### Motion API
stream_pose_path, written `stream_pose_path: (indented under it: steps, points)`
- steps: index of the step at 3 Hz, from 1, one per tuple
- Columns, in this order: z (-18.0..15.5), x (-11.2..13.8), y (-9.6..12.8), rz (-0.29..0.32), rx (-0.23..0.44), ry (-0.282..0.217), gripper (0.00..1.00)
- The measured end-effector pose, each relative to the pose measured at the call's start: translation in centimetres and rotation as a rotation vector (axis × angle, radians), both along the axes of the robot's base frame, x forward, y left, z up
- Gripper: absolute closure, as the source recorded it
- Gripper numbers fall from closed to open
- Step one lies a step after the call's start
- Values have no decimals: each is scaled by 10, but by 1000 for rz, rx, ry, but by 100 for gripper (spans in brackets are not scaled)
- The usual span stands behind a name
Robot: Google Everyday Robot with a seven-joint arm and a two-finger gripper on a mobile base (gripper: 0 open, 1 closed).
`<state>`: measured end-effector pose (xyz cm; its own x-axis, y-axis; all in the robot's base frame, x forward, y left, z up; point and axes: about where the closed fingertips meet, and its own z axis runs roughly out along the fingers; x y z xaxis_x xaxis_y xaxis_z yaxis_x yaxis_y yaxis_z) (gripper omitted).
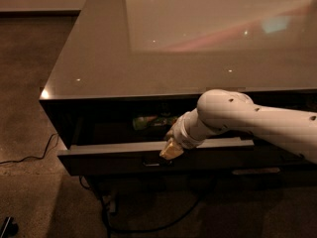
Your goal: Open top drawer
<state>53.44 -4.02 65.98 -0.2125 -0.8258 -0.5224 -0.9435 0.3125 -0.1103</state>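
The top drawer (114, 158) stands pulled out from under the counter, its dark brown front panel toward me and its inside in shadow. A small metal pull handle (151, 161) sits at the centre of the front. My gripper (170, 150), on a white arm coming in from the right, is at the drawer's top edge just above the handle, its yellowish tips touching the front panel. A greenish object (151, 121) lies inside the drawer behind the gripper.
The glossy grey countertop (148, 48) overhangs the drawer. A lower dark drawer front with a small handle (255, 171) is below to the right. Cables (29, 155) trail on the brown concrete floor at left and under the cabinet. A dark object (6, 227) lies at bottom left.
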Motion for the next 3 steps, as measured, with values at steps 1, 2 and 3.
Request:
stream_pose_path:
  steps: [1, 2, 3]
  points:
    - [11, -22, -11, 10, 48, 0, 12]
    - [31, -57, -28, 32, 131, 1, 0]
    - [42, -79, -43, 43, 177, 2, 0]
